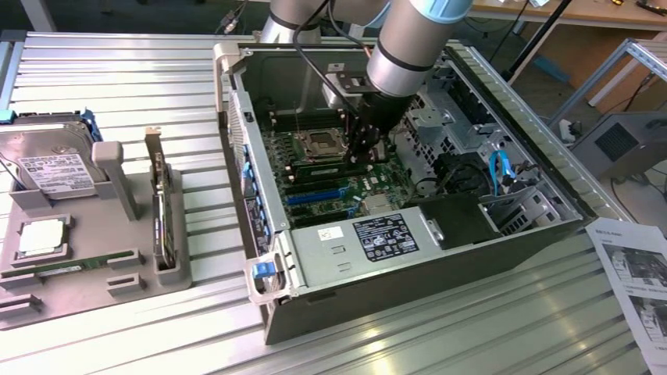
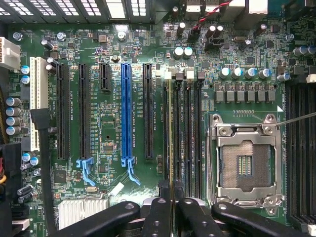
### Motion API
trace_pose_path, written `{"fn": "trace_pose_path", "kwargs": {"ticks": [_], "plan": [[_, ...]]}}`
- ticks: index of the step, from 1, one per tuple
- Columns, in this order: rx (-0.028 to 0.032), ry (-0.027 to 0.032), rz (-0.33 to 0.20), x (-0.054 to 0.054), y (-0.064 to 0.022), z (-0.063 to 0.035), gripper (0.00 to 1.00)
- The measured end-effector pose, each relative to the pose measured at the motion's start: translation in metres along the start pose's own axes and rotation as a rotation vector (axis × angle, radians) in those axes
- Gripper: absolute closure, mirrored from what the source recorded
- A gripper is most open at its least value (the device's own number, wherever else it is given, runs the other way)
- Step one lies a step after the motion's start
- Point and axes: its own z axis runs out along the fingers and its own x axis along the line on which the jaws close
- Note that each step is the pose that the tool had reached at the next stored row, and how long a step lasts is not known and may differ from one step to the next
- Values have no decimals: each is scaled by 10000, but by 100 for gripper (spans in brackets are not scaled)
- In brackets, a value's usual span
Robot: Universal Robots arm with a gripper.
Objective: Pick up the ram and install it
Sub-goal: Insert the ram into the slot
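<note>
Wrist view: gripper fingers are pinched together on the ram. It's seen edge-on as a thin line running away from the fingertips. The line lies along the outermost of the black memory slots, on the side away from the cpu socket. Can't tell from this angle whether the ram is down in the slot or just above it. The socket is open, with its metal frame around it. On the other side of the ram are a black expansion slot, then the blue slot, then more black ones, all parallel on the green motherboard. Exterior view: the arm reaches straight down into the open computer case, with the gripper over the board next to the socket. The power supply sits at the case's near end. Well apart, at the exterior view's left, a grey tray sits on the slatted table. It holds a hard drive, a square silver processor chip and what looks like another green stick lying in a groove. A printed sheet lies at the exterior view's right.
</note>
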Motion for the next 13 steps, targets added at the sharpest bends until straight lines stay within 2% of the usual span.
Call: {"fn": "trace_pose_path", "kwargs": {"ticks": [1,3,4,5,10,13], "plan": [[2,-2,0,0,0,1,87],[1,-1,0,1,0,0,75],[0,0,0,1,1,0,75],[0,0,0,1,1,0,68],[0,1,0,1,1,-10,68],[0,0,0,-1,3,-52,68]]}}
